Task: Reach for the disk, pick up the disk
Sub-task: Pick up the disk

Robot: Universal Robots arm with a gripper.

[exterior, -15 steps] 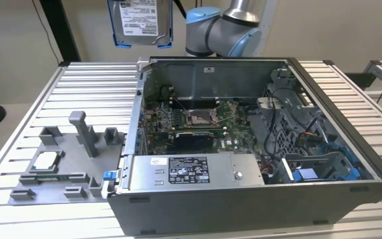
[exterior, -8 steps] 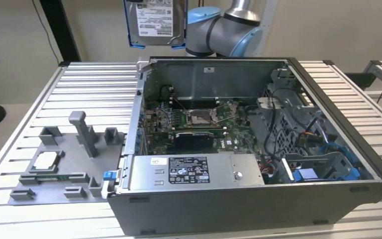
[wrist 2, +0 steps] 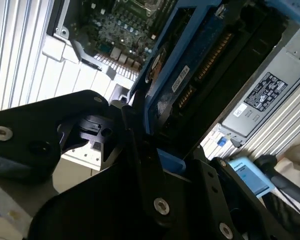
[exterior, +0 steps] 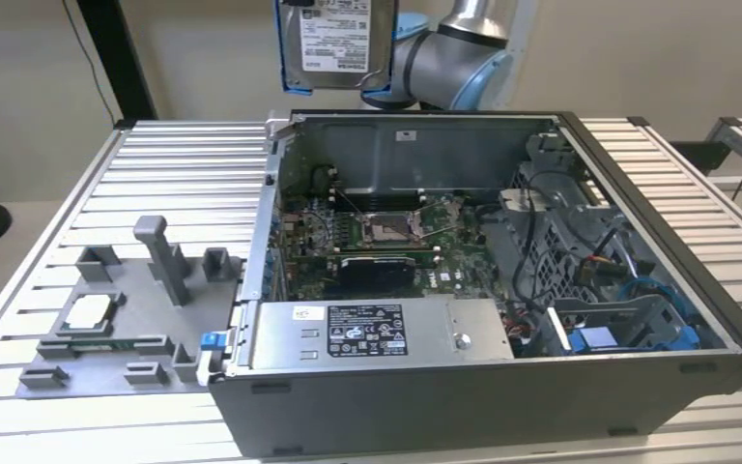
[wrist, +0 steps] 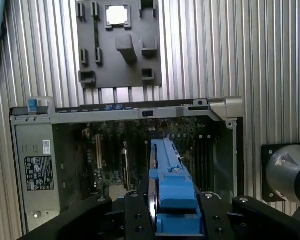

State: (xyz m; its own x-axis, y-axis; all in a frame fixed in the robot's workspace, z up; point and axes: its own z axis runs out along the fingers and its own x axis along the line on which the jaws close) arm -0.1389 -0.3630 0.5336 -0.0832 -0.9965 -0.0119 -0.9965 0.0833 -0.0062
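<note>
The disk, a silver hard drive with a white label and blue side rails, hangs upright high above the open computer case's back wall. In the first wrist view the disk is seen edge-on, blue rail toward the camera, clamped between my gripper's black fingers. The second wrist view shows the disk from its underside, with my gripper shut on its lower end. The grey arm joint sits just behind the disk in the exterior view.
The open computer case lies on a slatted metal table, with its motherboard and a grey power supply box exposed. On the exterior view's left, a grey fixture plate holds a small square chip.
</note>
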